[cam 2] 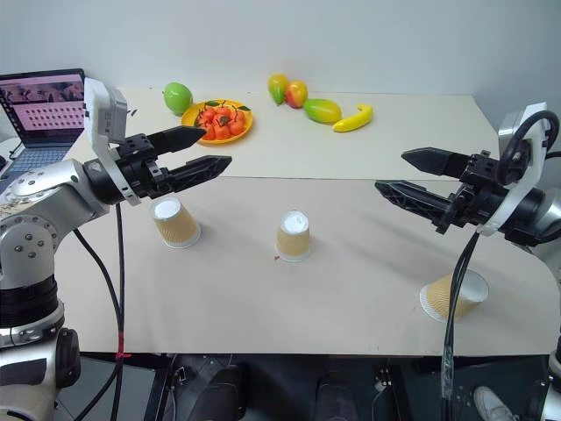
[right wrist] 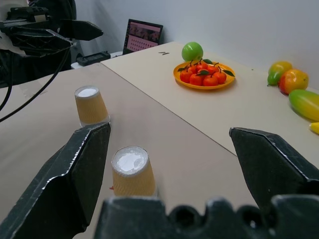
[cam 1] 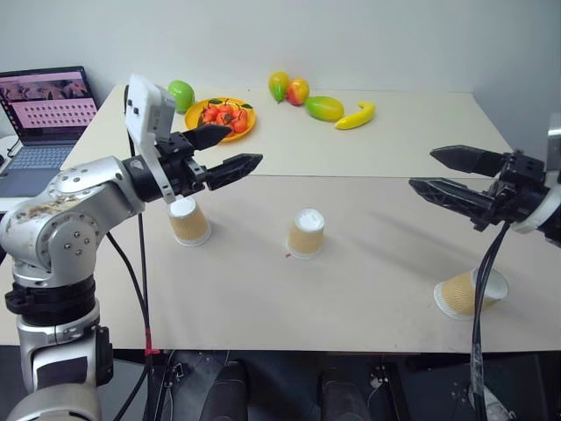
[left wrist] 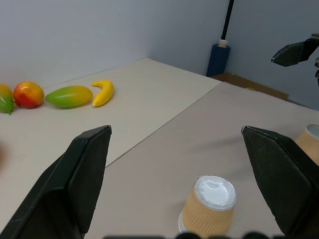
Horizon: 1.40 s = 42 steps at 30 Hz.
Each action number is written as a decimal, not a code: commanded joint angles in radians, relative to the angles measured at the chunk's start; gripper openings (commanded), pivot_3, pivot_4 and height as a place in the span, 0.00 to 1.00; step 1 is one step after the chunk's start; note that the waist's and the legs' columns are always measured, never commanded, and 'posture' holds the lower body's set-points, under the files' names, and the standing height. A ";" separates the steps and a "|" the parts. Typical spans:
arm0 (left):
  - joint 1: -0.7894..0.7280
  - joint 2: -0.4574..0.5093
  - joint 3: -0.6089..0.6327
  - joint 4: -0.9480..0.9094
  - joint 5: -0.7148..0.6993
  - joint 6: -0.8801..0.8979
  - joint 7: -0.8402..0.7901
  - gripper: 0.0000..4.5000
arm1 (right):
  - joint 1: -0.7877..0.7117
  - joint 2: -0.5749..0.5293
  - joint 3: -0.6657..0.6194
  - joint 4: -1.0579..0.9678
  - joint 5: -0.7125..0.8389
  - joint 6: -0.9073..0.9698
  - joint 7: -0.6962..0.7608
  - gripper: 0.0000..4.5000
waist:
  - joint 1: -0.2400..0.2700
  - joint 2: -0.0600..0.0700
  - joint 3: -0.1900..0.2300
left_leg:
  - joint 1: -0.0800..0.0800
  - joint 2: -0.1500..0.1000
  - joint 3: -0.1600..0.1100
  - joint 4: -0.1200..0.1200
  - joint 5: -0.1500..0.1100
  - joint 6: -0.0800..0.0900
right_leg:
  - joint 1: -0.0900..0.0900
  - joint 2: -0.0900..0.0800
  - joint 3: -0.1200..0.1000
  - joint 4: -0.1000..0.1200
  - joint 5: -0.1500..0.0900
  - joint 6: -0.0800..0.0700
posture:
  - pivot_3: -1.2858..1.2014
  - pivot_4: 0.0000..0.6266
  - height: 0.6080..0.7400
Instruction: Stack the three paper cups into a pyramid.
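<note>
Three tan ribbed paper cups are spread apart on the beige table. The left cup (cam 1: 189, 221) and the middle cup (cam 1: 306, 233) stand upside down, white bases up. The right cup (cam 1: 465, 294) stands upside down near the front right edge, partly behind a black cable. My left gripper (cam 1: 241, 147) hovers open above and just behind the left cup, pointing right. My right gripper (cam 1: 422, 169) hovers open above the right cup, pointing left. Nothing is between either gripper's fingers. The left wrist view looks down on the middle cup (left wrist: 209, 204); the right wrist view has the middle cup (right wrist: 132, 172) and left cup (right wrist: 90, 105).
At the back stand an orange plate (cam 1: 197, 115) of small red-orange fruit, a green apple (cam 1: 181, 94), mangoes (cam 1: 324, 108) and a banana (cam 1: 357, 116). An open laptop (cam 1: 44, 114) sits on a side desk at far left. The table's front edge (cam 1: 351, 349) runs close to the right cup.
</note>
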 commanded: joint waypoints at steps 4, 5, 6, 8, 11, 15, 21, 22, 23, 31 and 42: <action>0.018 0.017 0.021 -0.024 -0.007 -0.041 -0.029 1.00 | -0.007 -0.043 0.004 -0.033 0.006 0.009 0.015 1.00 | 0.000 0.000 0.000 | 0.000 0.000 0.000 0.000 0.000 0.000 | 0.000 0.000 0.000 0.000 0.000 0.000 | 0.52 0.24 0.94; 0.029 0.032 0.006 -0.019 0.021 -0.048 -0.031 1.00 | -0.001 -0.054 0.004 -0.035 0.005 0.010 0.028 1.00 | 0.000 0.000 0.000 | 0.000 0.000 0.000 0.000 0.000 0.000 | 0.000 0.000 0.000 0.000 0.000 0.000 | 0.52 0.24 0.94; 0.047 0.049 -0.011 -0.023 0.041 -0.061 -0.053 1.00 | 0.007 -0.068 0.004 -0.036 0.001 0.008 0.045 1.00 | -0.001 0.000 0.000 | 0.000 0.000 0.000 0.000 0.000 0.000 | 0.000 0.000 0.000 0.000 0.000 0.000 | 0.52 0.24 0.94; 0.083 0.067 -0.013 -0.039 0.024 -0.059 -0.094 1.00 | 0.017 -0.092 0.001 -0.025 -0.007 0.003 0.075 1.00 | -0.003 0.000 0.000 | 0.000 0.000 0.000 -0.001 0.000 0.000 | 0.000 0.000 0.000 0.000 0.000 0.000 | 0.52 0.24 0.94; 0.117 0.084 -0.027 -0.058 0.019 -0.087 -0.153 1.00 | 0.021 -0.113 0.001 -0.003 -0.020 -0.012 0.099 1.00 | -0.001 0.000 0.000 | 0.000 0.000 0.000 0.000 0.000 0.000 | 0.000 0.000 0.000 0.000 0.000 0.000 | 0.52 0.24 0.94; 0.145 0.017 -0.045 -0.058 -0.014 -0.103 -0.165 1.00 | 0.024 -0.121 -0.002 -0.009 -0.023 -0.001 0.103 1.00 | 0.005 0.000 0.000 | 0.000 0.000 0.000 0.000 0.000 0.000 | 0.000 0.000 0.000 0.001 0.000 0.000 | 0.52 0.24 0.94; 0.241 0.016 -0.197 -0.096 0.140 -0.241 -0.235 1.00 | 0.023 -0.132 -0.015 -0.037 0.003 0.032 0.084 1.00 | 0.000 0.000 0.000 | 0.000 0.000 0.000 0.000 0.000 0.000 | -0.001 0.000 0.001 0.000 0.000 -0.001 | 0.52 0.24 0.94; 0.248 0.014 -0.222 -0.090 0.171 -0.272 -0.244 1.00 | 0.024 -0.138 -0.015 -0.040 0.003 0.035 0.088 1.00 | 0.000 0.000 0.000 | 0.000 0.000 0.000 0.000 0.000 0.000 | -0.001 0.000 0.001 0.000 0.000 -0.001 | 0.52 0.24 0.94; 0.252 0.013 -0.239 -0.085 0.192 -0.294 -0.251 1.00 | 0.024 -0.142 -0.015 -0.042 0.003 0.037 0.090 1.00 | 0.001 0.000 0.000 | 0.000 0.000 0.000 0.000 0.000 0.000 | -0.001 0.000 0.001 0.001 0.000 -0.001 | 0.52 0.24 0.94; 0.272 -0.080 -0.332 -0.021 0.337 -0.440 -0.223 1.00 | 0.020 -0.169 -0.022 -0.035 0.022 0.059 0.105 1.00 | 0.002 0.000 0.000 | 0.000 0.000 0.000 0.000 0.000 0.000 | 0.000 0.000 0.001 0.000 0.000 -0.001 | 0.52 0.24 0.94; 0.275 -0.234 -0.381 0.106 0.452 -0.573 -0.161 1.00 | 0.007 -0.229 -0.051 -0.001 0.011 0.067 0.128 1.00 | 0.002 0.000 0.000 | 0.000 0.000 0.000 0.001 0.000 0.000 | 0.000 0.000 0.001 0.001 0.000 0.000 | 0.52 0.24 0.94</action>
